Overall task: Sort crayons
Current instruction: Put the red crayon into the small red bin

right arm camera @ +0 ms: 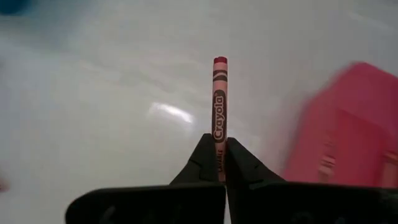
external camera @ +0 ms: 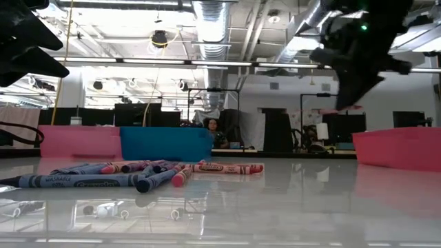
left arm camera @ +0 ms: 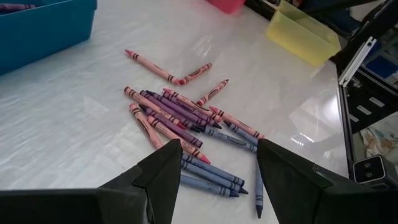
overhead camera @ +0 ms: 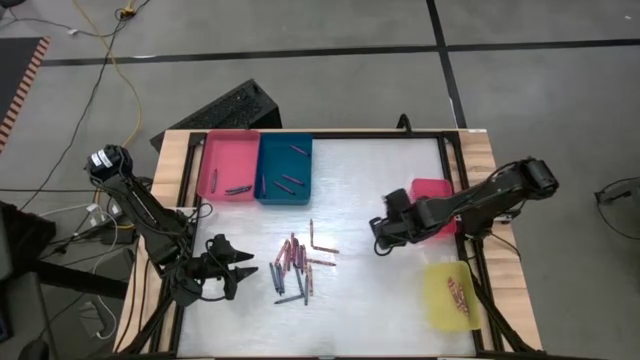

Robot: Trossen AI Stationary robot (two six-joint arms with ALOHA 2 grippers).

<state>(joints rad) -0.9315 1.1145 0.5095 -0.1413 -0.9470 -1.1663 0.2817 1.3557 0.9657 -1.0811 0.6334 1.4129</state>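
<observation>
One red crayon (right arm camera: 219,106) pinched in right gripper (right arm camera: 219,163) jaws, left gripper (left arm camera: 217,171) jaws apart above crayon pile (left arm camera: 186,124)

Spread fingers (left arm camera: 283,171) above scattered crayons (left arm camera: 186,118)

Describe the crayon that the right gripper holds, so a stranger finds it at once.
Look at the table's right side, near the red tray. There the right gripper is shut on a red crayon. It alone is off the table; the other loose crayons lie in a pile.

Two black jointed arms; each tool (left arm camera: 214,180) has matte wedge-shaped fingers.
</observation>
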